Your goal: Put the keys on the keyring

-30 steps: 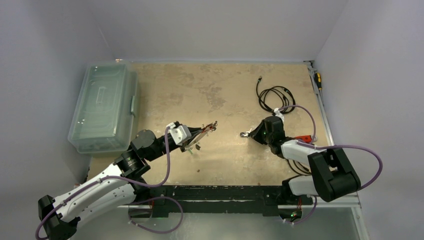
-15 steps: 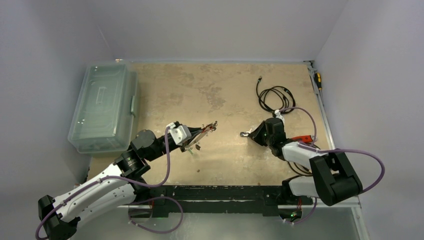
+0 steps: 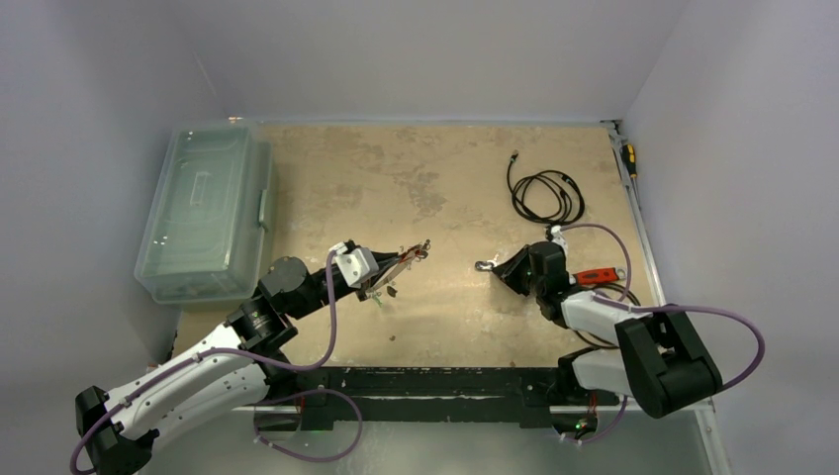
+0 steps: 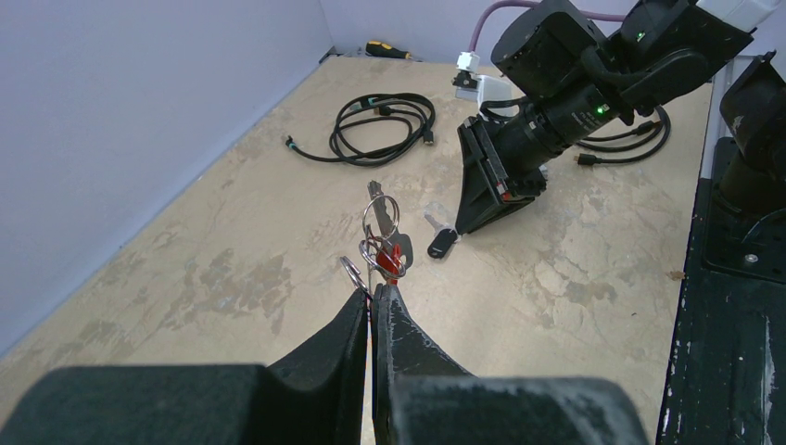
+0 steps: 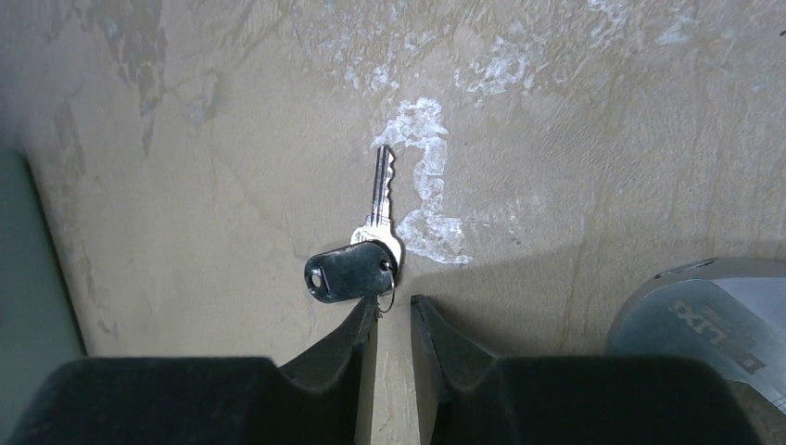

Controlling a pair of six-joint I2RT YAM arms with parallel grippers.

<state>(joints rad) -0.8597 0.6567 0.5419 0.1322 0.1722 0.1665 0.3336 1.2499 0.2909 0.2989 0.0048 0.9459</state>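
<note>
My left gripper [image 4: 373, 292] is shut on the keyring [image 3: 401, 262], a thin pale loop seen edge-on and held above the table. A red-headed key [image 4: 391, 260] and small silver rings [image 4: 380, 218] hang from the keyring just past the fingertips. A black-headed key [image 5: 350, 272] lies flat on the table, blade pointing away; it also shows in the left wrist view [image 4: 441, 242]. My right gripper [image 5: 394, 304] is low at the table, jaws a narrow gap apart. Its left fingertip [image 5: 369, 311] touches the black key's head and small ring. In the top view the right gripper [image 3: 498, 269] sits just right of that key [image 3: 484, 265].
A clear lidded plastic bin [image 3: 203, 213] stands at the left edge. A black coiled cable [image 3: 544, 193] lies at the back right. A yellow-handled screwdriver [image 3: 629, 158] lies by the right wall, and a red tool [image 3: 599, 275] lies behind the right arm. A small dark speck [image 3: 393, 337] lies near the front.
The right arm's wrist and elbow have shifted slightly toward the near right, with its gripper staying at the black key. The left arm and the keyring have not moved.
</note>
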